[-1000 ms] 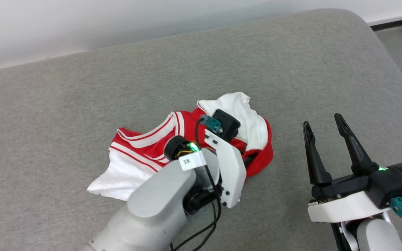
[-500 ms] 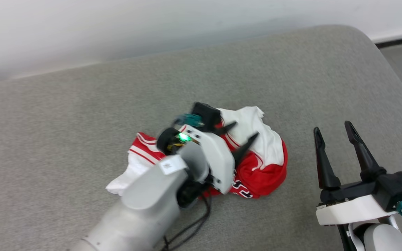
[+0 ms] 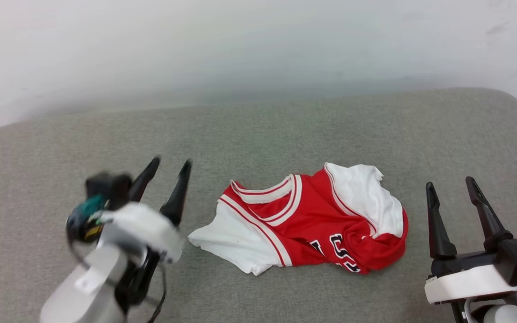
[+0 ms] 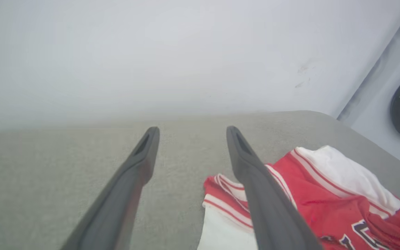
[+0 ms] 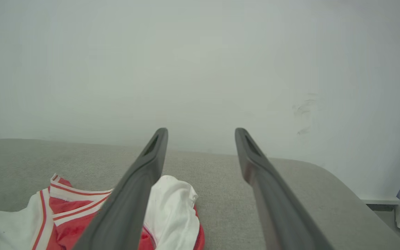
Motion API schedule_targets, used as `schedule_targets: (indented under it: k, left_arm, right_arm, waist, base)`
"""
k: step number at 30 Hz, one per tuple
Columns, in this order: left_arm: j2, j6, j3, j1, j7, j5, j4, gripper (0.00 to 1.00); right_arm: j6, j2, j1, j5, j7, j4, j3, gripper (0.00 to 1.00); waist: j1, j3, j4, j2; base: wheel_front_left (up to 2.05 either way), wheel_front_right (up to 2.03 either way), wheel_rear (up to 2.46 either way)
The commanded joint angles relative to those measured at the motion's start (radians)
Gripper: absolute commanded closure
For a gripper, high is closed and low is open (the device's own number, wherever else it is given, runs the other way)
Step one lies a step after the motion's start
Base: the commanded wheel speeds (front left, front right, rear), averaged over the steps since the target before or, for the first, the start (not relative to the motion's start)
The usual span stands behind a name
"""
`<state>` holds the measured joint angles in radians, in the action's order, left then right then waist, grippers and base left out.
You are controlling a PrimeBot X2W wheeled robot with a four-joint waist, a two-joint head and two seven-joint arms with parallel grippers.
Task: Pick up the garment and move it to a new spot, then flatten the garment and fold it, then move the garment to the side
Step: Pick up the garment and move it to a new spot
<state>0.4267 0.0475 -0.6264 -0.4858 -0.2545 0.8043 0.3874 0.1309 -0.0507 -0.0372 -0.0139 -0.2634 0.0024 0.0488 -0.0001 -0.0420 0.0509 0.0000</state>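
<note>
You have the garment (image 3: 312,224) lying crumpled on the grey cushioned surface (image 3: 258,130), between your two grippers and touching neither. Your left gripper (image 3: 171,160) hangs to its left, blurred, jaws apart and empty. Your right gripper (image 3: 449,181) stands to its right, jaws likewise apart and empty.

Soft creased cloth of the garment (image 3: 321,220) — coarse-woven matt fabric of the cushion (image 3: 258,134) — smooth matt wall (image 3: 240,45)
</note>
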Motion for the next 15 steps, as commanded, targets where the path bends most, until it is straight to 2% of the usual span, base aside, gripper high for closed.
schedule_targets:
  k: [1,3,6,10,15]
  left_arm:
    - [0.005,0.013,0.014,0.05,-0.006,-0.002,-0.029,0.0]
    - [0.025,0.034,0.048,0.129,-0.011,-0.015,-0.096,0.0]
    - [0.017,0.057,0.11,0.255,-0.012,-0.062,-0.216,0.0]
    - [-0.027,0.062,0.165,0.387,-0.011,-0.118,-0.334,0.0]
    - [-0.094,0.048,0.197,0.46,-0.011,-0.173,-0.36,0.0]
  right_arm:
    - [0.0,0.001,0.01,0.004,-0.002,-0.001,0.0,0.0]
    - [0.0,0.001,0.018,0.004,-0.002,-0.003,0.002,0.0]
    - [0.0,0.001,0.02,-0.005,-0.002,-0.013,0.006,0.0]
    - [0.0,0.001,0.032,-0.014,-0.002,-0.014,0.013,0.0]
    - [0.0,0.001,0.038,-0.026,-0.002,-0.006,0.013,0.0]
  waist:
    - [0.0001,0.011,-0.011,0.0]
    - [0.0001,0.014,-0.013,0.0]
    - [0.0001,0.016,-0.014,0.0]
    - [0.0001,0.018,-0.015,0.0]
    - [0.0001,0.019,-0.015,0.0]
  base:
    - [0.0,0.0,0.0]
    - [0.0,0.0,0.0]
    - [0.0,0.0,0.0]
    - [0.0,0.0,0.0]
    - [0.0,0.0,0.0]
